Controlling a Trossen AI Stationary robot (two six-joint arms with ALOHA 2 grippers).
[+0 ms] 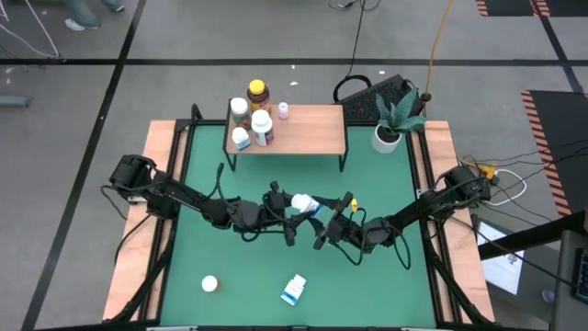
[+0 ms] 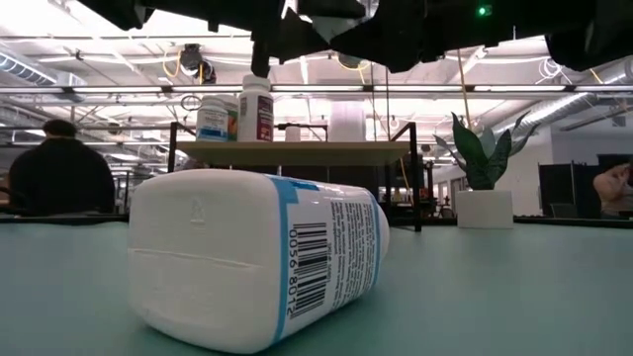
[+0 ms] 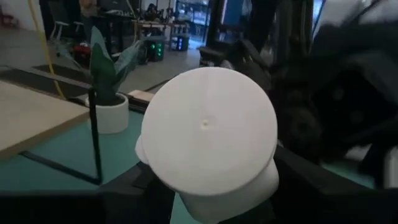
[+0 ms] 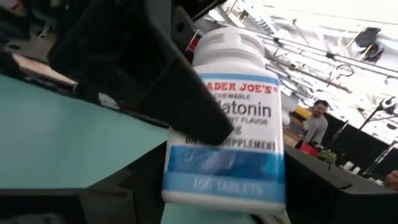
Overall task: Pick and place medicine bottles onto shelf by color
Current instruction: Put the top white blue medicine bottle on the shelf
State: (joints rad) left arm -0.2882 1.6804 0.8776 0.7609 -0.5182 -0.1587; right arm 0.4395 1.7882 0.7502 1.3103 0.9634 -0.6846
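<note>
1. The white plastic pill bottle with the blue label (image 4: 225, 121) hangs in the air above the middle of the green table (image 1: 386, 276), between both arms.
2. The right gripper (image 1: 323, 221) is opening around its labelled body. The left gripper (image 1: 287, 204) has its fingers around the cap end; I cannot tell if it grips.
3. It looks light, hard and slippery, so grab its round sides.
4. From above, the arms hide only a small part of it.
</note>
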